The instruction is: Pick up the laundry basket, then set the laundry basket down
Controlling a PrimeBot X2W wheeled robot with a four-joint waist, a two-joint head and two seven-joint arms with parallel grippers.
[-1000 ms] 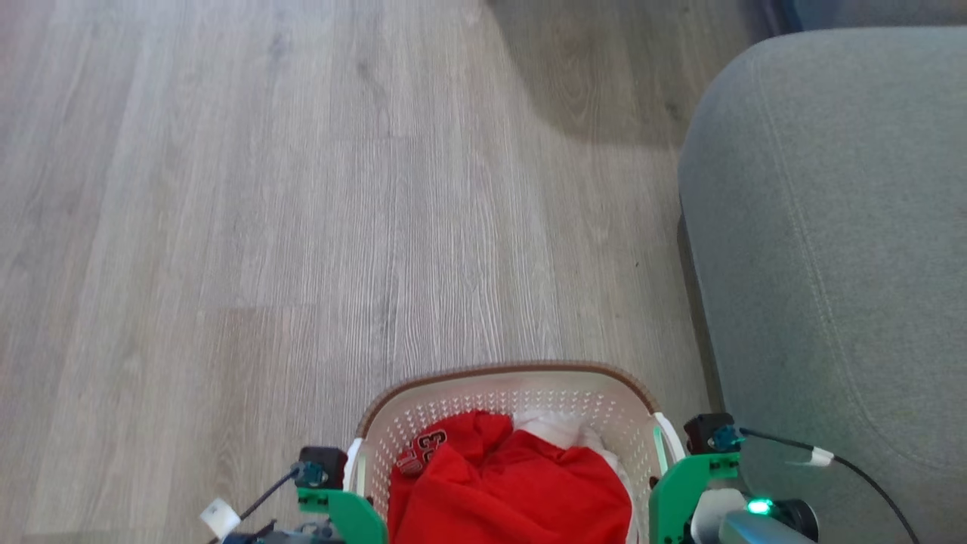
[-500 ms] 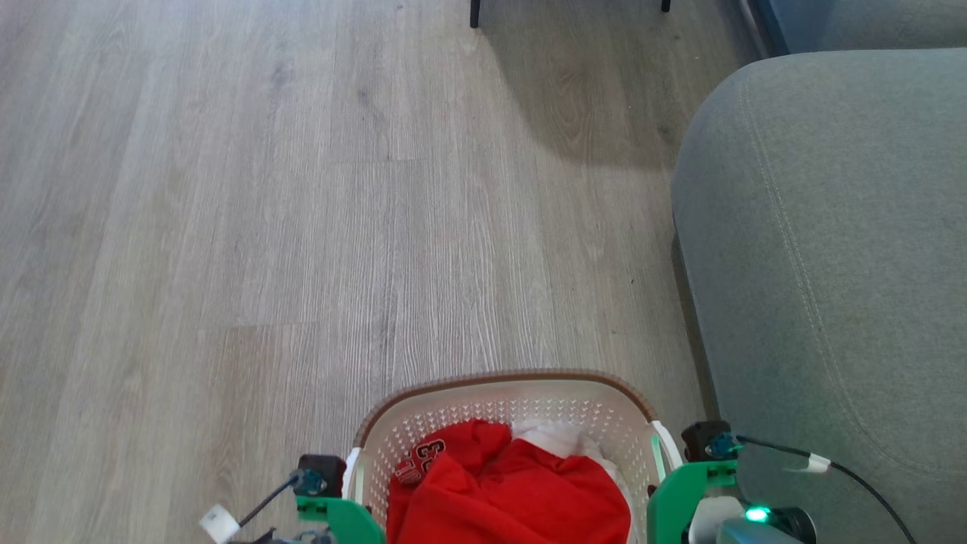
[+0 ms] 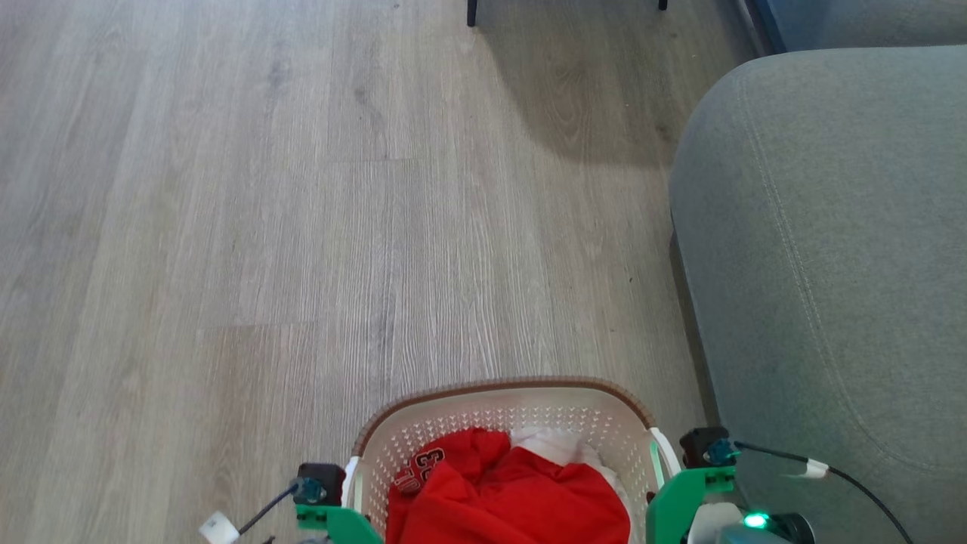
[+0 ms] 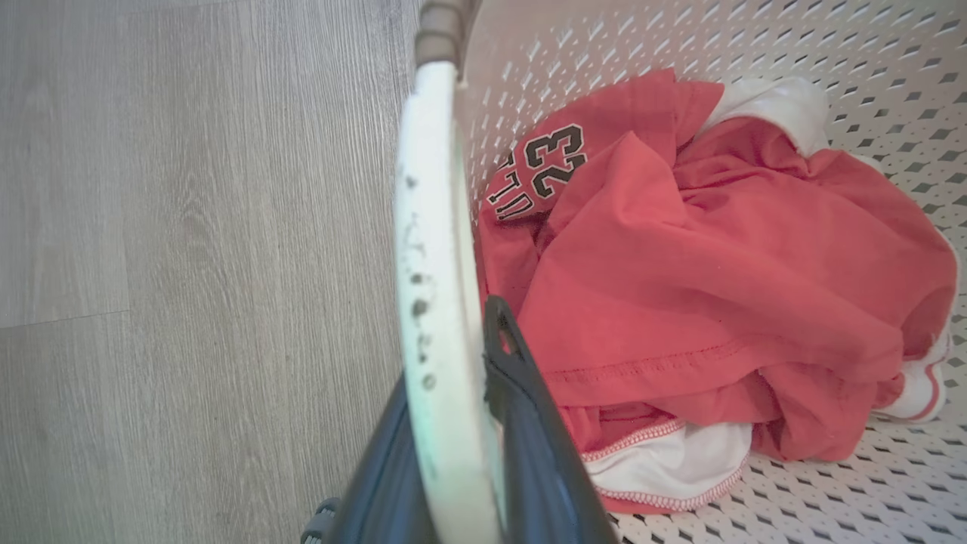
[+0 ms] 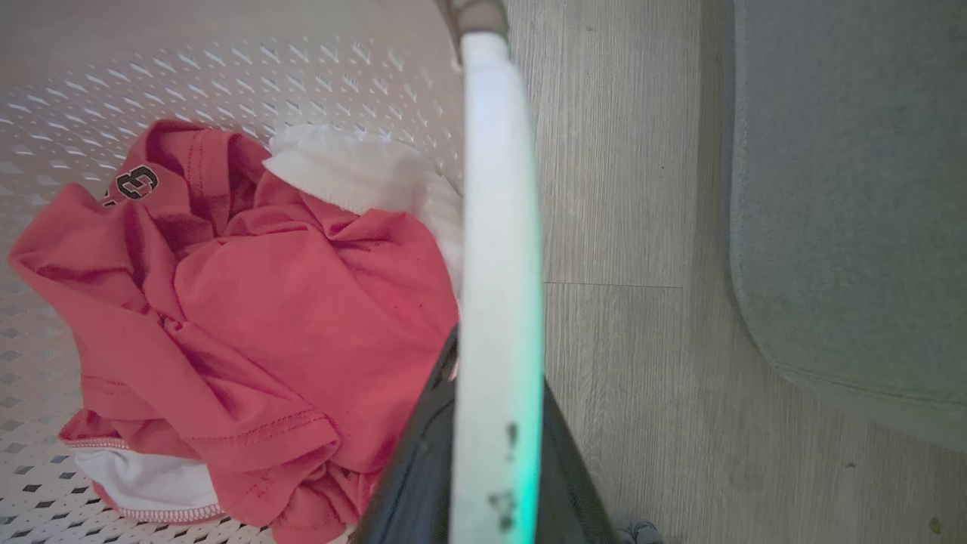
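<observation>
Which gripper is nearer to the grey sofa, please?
The right. The right gripper grips the handle of the laundry basket on the side facing the grey sofa; the left gripper grips the opposite handle, with the whole basket between it and the sofa.

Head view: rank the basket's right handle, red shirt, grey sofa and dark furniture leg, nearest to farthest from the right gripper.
1. The right handle: clamped in the right gripper.
2. The red shirt, left, in the laundry basket, and the grey sofa, right: too close to call.
3. The dark furniture leg: far ahead, top edge.
</observation>
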